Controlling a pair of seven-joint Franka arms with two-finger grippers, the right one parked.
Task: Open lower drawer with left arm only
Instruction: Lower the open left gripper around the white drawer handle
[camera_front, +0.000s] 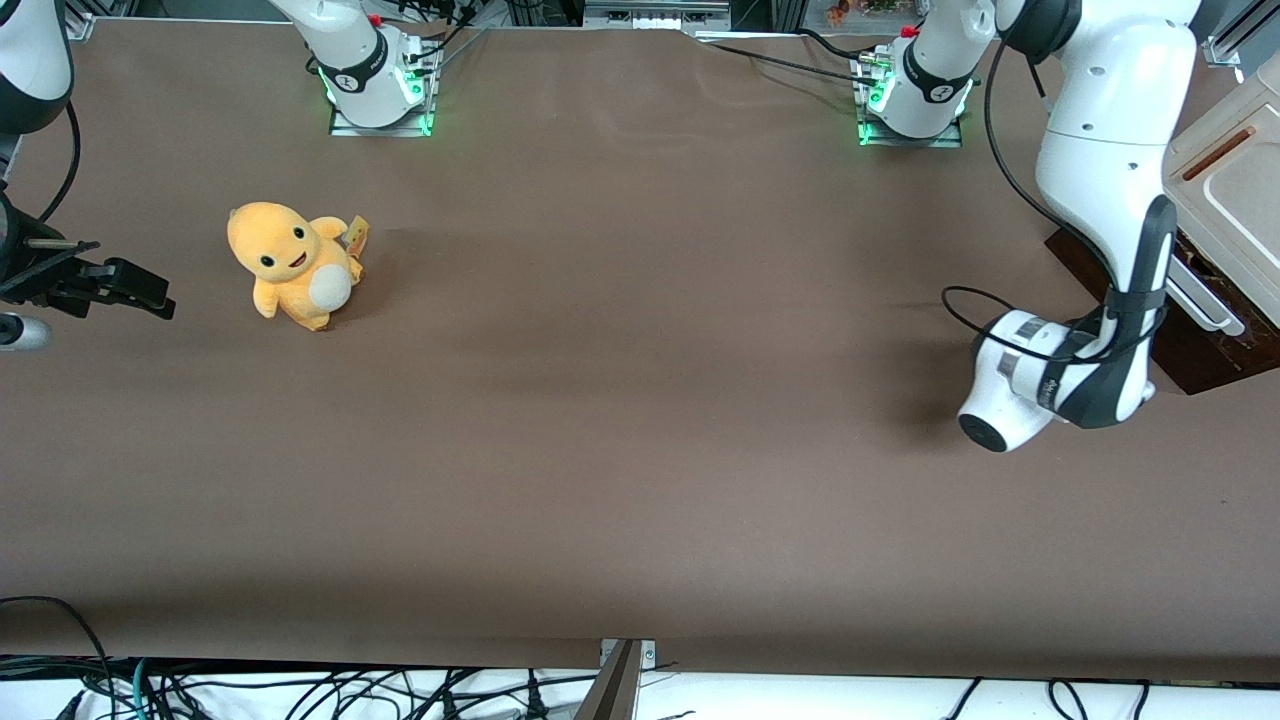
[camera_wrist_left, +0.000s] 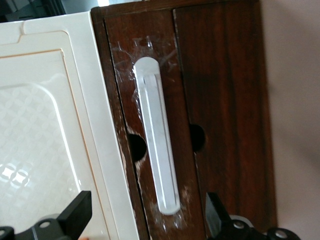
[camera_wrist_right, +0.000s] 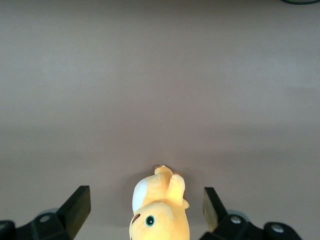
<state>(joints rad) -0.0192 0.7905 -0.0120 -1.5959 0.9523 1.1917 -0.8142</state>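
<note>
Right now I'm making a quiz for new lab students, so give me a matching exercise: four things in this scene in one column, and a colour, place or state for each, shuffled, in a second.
Things:
1. white bar handle
2. orange plush toy
3. left arm's gripper
4. cream cabinet top

Descriptions:
A. sits on the brown table toward the parked arm's end
B. fingers open, one on each side of the handle's end
C. pale panel with a raised border, beside the dark wood fronts
D. long, rounded at both ends, lying along a dark reddish-brown drawer front

Pairs: 1-D, 2-A, 3-B, 4-C
</note>
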